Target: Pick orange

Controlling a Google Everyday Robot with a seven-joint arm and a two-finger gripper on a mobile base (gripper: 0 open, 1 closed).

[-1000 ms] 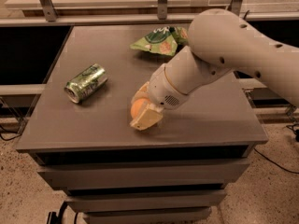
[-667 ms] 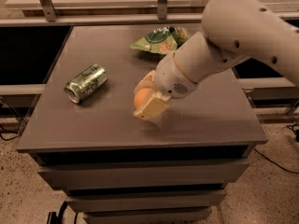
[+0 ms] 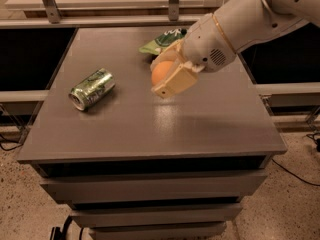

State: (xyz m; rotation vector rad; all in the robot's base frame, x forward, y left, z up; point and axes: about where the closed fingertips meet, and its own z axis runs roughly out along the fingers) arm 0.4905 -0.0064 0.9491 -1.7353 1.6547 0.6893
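Observation:
The orange (image 3: 161, 72) is a round orange fruit held between the cream fingers (image 3: 176, 81) of my gripper (image 3: 165, 76). The gripper is shut on it and holds it clear above the middle of the grey table top (image 3: 150, 119). My white arm (image 3: 240, 24) reaches in from the upper right. Part of the orange is hidden by the near finger.
A green can (image 3: 92, 89) lies on its side at the table's left. A green snack bag (image 3: 165, 40) lies at the back, partly behind the gripper. Dark shelf openings flank the table; metal rails run behind it.
The gripper has lifted the orange up off the table and carried it back toward the snack bag; the arm has risen to the upper right. The can has not moved.

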